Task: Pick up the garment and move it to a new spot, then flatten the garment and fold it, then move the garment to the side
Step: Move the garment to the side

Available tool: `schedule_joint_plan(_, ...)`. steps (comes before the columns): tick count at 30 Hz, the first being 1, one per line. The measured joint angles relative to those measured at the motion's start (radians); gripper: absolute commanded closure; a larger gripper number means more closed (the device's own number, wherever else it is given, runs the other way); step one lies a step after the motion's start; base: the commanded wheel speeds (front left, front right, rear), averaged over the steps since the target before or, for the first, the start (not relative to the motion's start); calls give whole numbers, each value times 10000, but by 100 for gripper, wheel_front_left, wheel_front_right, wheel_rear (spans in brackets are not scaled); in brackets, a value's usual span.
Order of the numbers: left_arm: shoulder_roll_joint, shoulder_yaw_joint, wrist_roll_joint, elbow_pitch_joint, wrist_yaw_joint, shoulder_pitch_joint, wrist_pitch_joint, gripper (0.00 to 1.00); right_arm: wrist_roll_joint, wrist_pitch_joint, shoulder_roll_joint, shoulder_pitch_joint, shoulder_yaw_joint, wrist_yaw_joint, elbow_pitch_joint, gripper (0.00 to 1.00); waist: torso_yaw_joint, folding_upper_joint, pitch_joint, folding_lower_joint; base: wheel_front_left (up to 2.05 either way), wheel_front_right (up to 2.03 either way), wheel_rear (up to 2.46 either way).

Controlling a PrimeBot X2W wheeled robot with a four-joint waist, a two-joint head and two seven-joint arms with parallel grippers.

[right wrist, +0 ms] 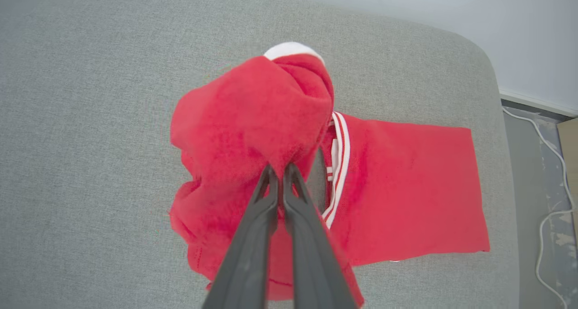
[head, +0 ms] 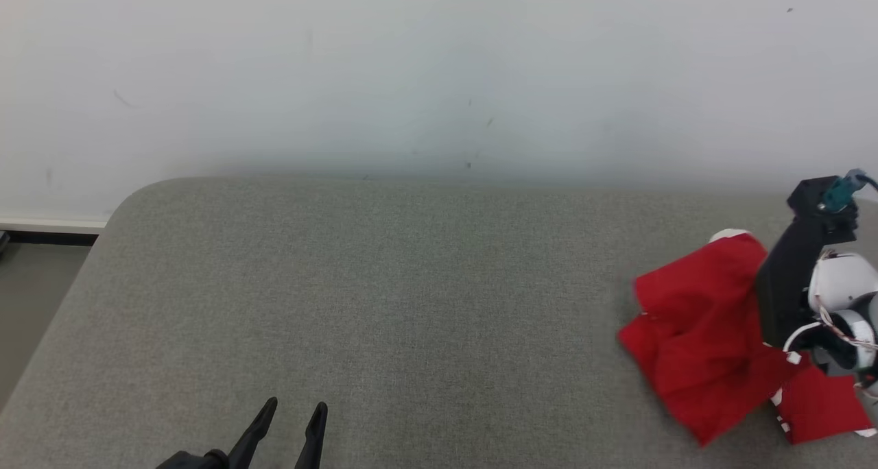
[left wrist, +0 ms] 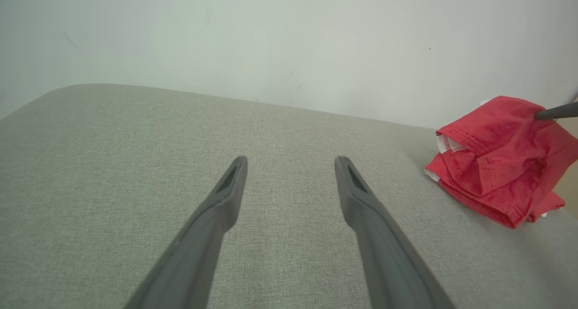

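From where I stand, the red cloth garment with white striped trim (head: pixel 693 332) sits bunched at the far right end of the grey fabric-covered table (head: pixel 411 284), close to its right edge. The right gripper (right wrist: pixel 280 170) stands over it from above. Its two dark fingers are pressed together, with a fold of the red cloth pinched between their tips. That pinch holds a hump of fabric up off the table, while one flat panel of the garment lies spread on the surface beside it. The white-and-red band shows where the two meet. I'd guess the grip is near the middle of the heap so the whole piece rises in one lift rather than trailing.

The left gripper (head: pixel 296 406) hangs low over the near left part of the table, well apart from the garment, its fingers spread wide and holding nothing. It looks parked there to keep clear.

My reading is that this is the last step, the move of the folded garment to the side. The right side of the table seems the natural place to go, since the spreading and folding are done. The worry is the thin pinch: the cloth could slip free, or the flat panel could drag behind.
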Motion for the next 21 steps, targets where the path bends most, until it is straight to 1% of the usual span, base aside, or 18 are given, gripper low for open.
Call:
schedule_joint_plan(6,84,-13,31,-65,-10,-52,90,0,-268,326,-765,-35,-165,-54,-2,100,113,0,191,0,0,0,0)
schedule_joint_plan(12,205,63,40,-150,-2,-49,146,0,-591,476,-1120,-52,-188,-65,-309,100,225,0,420,0,0,0,0)
schedule_joint_plan(16,228,105,42,-211,-2,-61,174,0,-800,562,-1501,-242,-184,-61,-430,100,223,0,594,0,0,0,0)
schedule_joint_plan(21,228,117,59,-324,0,-242,186,0,-1252,570,-1925,-185,2,25,-462,100,192,0,802,1,0,0,0)
